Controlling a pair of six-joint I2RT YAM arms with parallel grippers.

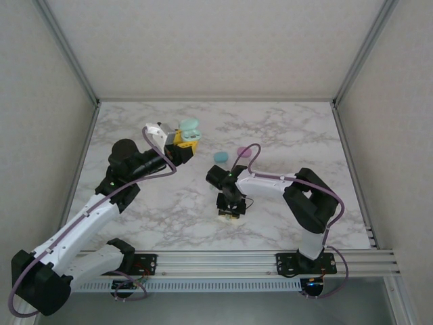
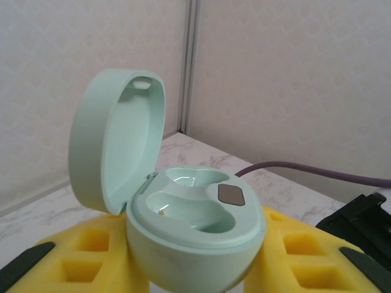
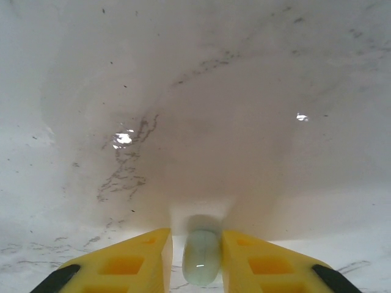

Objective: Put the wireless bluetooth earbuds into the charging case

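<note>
You're working in a robotics lab cell: plain white panels [image 1: 223,47] wall off the space beyond your left gripper [image 1: 184,141], aluminium posts [image 1: 67,51] frame the corners, a marble-look tabletop [image 1: 291,135] lies beneath it, and a slotted mounting rail [image 1: 223,261] sits behind.

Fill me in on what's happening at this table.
Two robot arms are loading earbuds into a case. The left end effector grips an open mint case, lid up, and its wells look empty. The right end effector has its part-open fingers around a mint earbud on the marble table, apart from that case. A teal case and a pink case lie on the table between the two.
</note>
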